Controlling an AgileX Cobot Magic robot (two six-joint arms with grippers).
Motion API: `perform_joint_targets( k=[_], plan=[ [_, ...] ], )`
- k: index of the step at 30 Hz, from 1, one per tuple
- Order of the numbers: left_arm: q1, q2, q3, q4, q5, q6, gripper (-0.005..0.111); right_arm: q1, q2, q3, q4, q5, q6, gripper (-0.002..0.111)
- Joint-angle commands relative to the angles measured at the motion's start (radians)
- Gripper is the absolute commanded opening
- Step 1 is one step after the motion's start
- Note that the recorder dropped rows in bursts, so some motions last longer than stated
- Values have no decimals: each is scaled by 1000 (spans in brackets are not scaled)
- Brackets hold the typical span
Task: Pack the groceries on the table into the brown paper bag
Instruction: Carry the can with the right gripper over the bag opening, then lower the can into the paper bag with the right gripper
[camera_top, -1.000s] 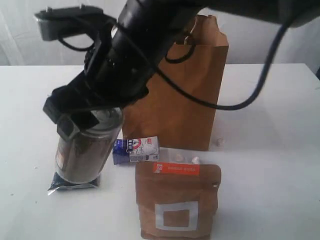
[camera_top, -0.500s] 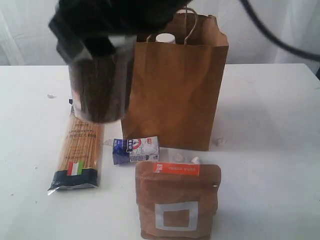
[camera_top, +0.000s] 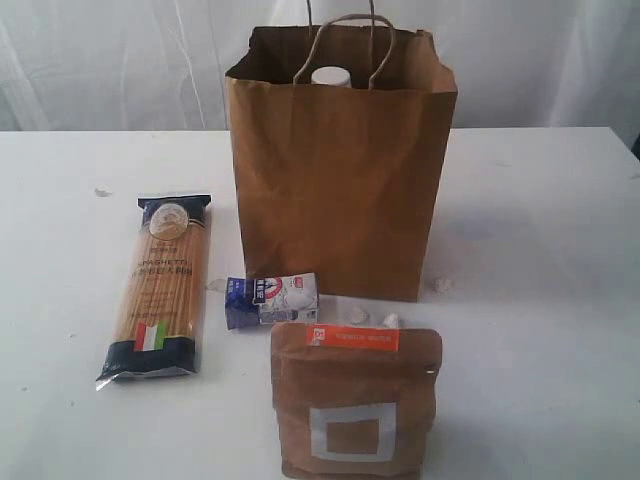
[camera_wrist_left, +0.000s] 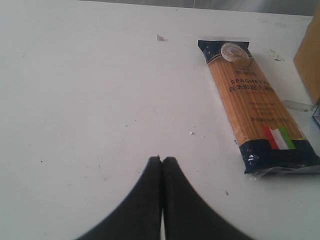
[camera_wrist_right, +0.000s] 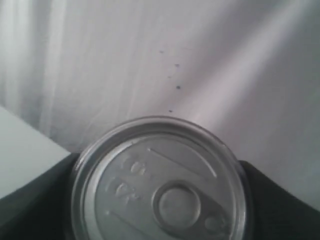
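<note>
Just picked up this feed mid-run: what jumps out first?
The tall brown paper bag stands upright mid-frame in the exterior view, a white cap showing inside its rim. The spaghetti packet lies flat to its left there, and the brown pouch sits in front. The pull-tab tin fills the right wrist view, held in the right pincer.

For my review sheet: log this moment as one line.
left jaws: shut, empty | right jaws: holding tin | bag: bottle inside | table: spaghetti, carton, pouch
</note>
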Motion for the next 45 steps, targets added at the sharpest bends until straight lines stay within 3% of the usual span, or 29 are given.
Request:
perform_joint_targets(
  k=[1, 5, 13, 32, 45],
  plan=[
    [-6, -4, 2, 2, -5, -1, 0, -109, -6, -10, -93, -39, 215, 0],
    [-6, -4, 2, 2, -5, -1, 0, -159, 17, -7, -84, -37, 238, 0],
    [-6, -4, 2, 2, -5, -1, 0, -160, 87, -7, -2, -88, 238, 0],
    [-6, -4, 2, 2, -5, -1, 0, -165, 204, -3, -36, -80, 231, 0],
    [-6, -4, 2, 2, -5, -1, 0, -165, 229, -3, -77, 40, 231, 0]
  ],
)
